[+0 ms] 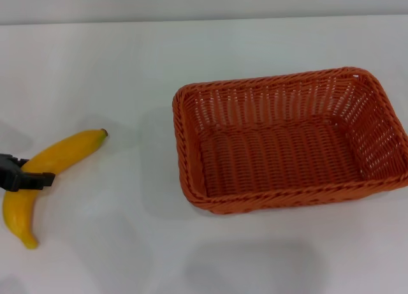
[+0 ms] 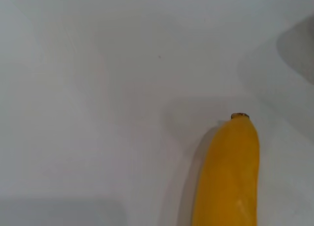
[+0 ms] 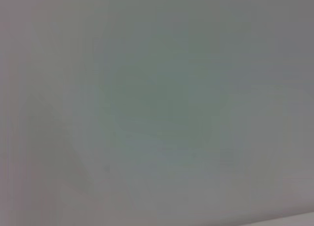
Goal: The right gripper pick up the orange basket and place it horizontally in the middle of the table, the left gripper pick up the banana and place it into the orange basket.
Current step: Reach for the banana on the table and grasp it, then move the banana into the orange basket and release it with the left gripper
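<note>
The orange basket (image 1: 287, 138) stands upright on the white table (image 1: 127, 64), lengthwise across the middle-right of the head view, and holds nothing. At the far left the yellow banana (image 1: 64, 152) lies flat on the table, its dark tip pointing toward the basket. My left gripper (image 1: 29, 178) reaches in from the left edge and crosses the banana's middle, low over it. The left wrist view shows the banana (image 2: 228, 177) lengthwise with its tip over bare tabletop. My right gripper appears in no view, and the right wrist view holds only a plain pale surface.
Bare white tabletop separates the banana and the basket and runs along the near edge. A pale wall line (image 1: 204, 20) bounds the far side of the table.
</note>
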You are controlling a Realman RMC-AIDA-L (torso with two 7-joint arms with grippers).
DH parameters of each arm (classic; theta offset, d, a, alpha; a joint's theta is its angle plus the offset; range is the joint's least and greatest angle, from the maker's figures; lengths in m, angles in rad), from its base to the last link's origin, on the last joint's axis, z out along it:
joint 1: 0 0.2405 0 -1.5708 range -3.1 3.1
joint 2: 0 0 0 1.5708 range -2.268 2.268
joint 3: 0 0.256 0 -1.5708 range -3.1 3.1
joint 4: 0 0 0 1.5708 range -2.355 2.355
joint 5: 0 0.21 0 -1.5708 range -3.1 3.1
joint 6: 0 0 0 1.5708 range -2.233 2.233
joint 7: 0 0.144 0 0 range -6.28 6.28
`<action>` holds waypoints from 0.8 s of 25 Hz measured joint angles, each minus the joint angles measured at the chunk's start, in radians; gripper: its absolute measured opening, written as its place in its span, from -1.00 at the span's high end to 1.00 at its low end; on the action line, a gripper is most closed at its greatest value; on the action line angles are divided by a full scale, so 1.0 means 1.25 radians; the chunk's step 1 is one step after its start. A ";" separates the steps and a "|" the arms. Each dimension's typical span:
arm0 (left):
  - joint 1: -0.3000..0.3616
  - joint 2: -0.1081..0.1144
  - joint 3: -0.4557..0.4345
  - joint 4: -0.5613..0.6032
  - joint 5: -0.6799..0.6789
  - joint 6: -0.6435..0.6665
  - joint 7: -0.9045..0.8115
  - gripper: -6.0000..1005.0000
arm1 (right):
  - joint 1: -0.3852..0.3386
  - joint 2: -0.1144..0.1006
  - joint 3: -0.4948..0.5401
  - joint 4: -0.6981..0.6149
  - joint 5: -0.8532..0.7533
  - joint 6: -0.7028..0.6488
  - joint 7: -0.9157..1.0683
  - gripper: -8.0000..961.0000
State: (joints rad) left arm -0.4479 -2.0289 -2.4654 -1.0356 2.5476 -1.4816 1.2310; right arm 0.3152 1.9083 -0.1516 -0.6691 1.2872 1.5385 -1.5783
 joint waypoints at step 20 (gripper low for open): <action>-0.061 0.027 -0.001 -0.279 -0.185 -0.287 -0.128 -0.04 | 0.005 -0.006 0.000 0.004 0.005 0.004 -0.007 -0.82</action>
State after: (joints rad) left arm -0.5244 -1.9956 -2.4663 -1.3842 2.3165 -1.8406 1.0704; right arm 0.3217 1.9007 -0.1514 -0.6641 1.2939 1.5436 -1.5869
